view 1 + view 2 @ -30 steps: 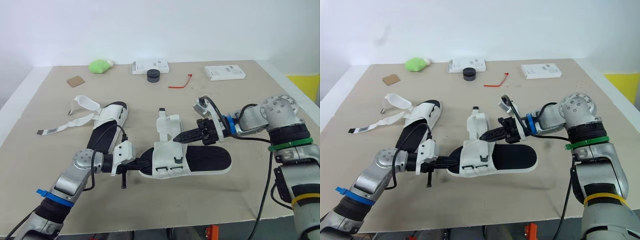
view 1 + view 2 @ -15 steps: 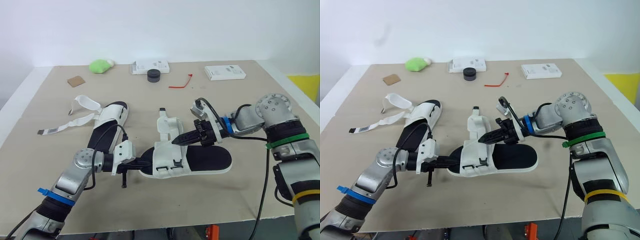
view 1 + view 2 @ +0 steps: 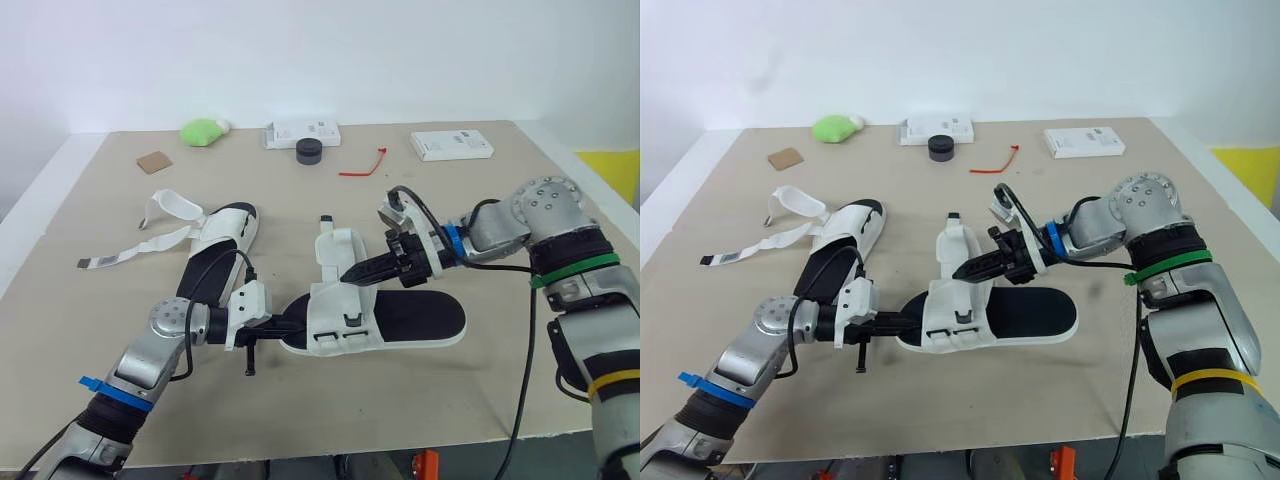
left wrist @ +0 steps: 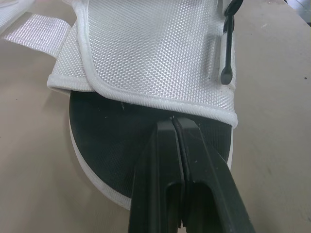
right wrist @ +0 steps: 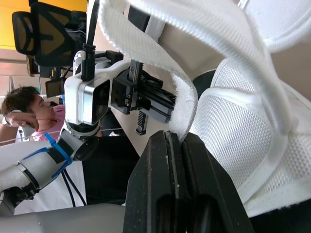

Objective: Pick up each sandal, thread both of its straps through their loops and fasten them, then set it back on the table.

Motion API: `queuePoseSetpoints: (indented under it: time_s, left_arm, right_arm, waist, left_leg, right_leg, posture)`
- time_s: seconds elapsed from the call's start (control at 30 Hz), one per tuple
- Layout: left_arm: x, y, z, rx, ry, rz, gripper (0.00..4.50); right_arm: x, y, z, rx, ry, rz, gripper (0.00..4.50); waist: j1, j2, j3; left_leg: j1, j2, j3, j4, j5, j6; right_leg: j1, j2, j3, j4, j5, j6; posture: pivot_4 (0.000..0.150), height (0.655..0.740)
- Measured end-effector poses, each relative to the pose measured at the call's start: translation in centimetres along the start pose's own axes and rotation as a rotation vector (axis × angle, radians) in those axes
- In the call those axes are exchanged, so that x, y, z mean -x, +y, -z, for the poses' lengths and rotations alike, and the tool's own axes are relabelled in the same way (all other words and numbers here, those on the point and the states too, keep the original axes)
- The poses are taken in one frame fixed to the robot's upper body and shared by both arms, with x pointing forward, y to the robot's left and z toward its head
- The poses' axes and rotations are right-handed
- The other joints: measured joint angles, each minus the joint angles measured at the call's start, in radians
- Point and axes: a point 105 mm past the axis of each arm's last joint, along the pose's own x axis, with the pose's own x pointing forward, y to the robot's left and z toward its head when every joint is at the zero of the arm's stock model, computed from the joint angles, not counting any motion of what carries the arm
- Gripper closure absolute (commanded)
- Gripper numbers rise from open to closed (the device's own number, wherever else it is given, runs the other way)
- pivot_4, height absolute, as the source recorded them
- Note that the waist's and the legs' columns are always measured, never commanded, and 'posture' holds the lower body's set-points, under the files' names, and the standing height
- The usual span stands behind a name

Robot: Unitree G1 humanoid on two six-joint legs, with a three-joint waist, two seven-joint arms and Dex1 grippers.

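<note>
Table (image 3: 520, 215): two sandals (image 3: 425, 322), two boxes (image 3: 450, 145)

- No word, brand, number or sign is legible anywhere.
- The white box (image 3: 301, 131) at the far edge of the table (image 3: 420, 400) carries dark print, too small to read.
- The second white box (image 3: 450, 145), further to the right, bears faint marks that are just as unreadable.
</note>
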Motion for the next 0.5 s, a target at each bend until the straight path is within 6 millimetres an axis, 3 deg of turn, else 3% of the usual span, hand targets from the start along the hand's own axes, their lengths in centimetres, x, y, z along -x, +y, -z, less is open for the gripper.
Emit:
queuePoseSetpoints:
  time_s: [0.5]
  left_arm:
    - [0.0,0.0,0.0,-0.001,-0.001,0.001,4.5]
  right_arm:
    - [-0.3,-1.3,1.1,-0.033,0.004,0.02,4.42]
  waist:
    - [0.0,0.001,0.0]
  left_leg:
    - [0.0,0.0,0.0,0.0,0.0,0.0]
  right_leg:
    - [0.0,0.0,0.0,0.0,0.001,0.001]
  posture:
    - [0.15,0.74]
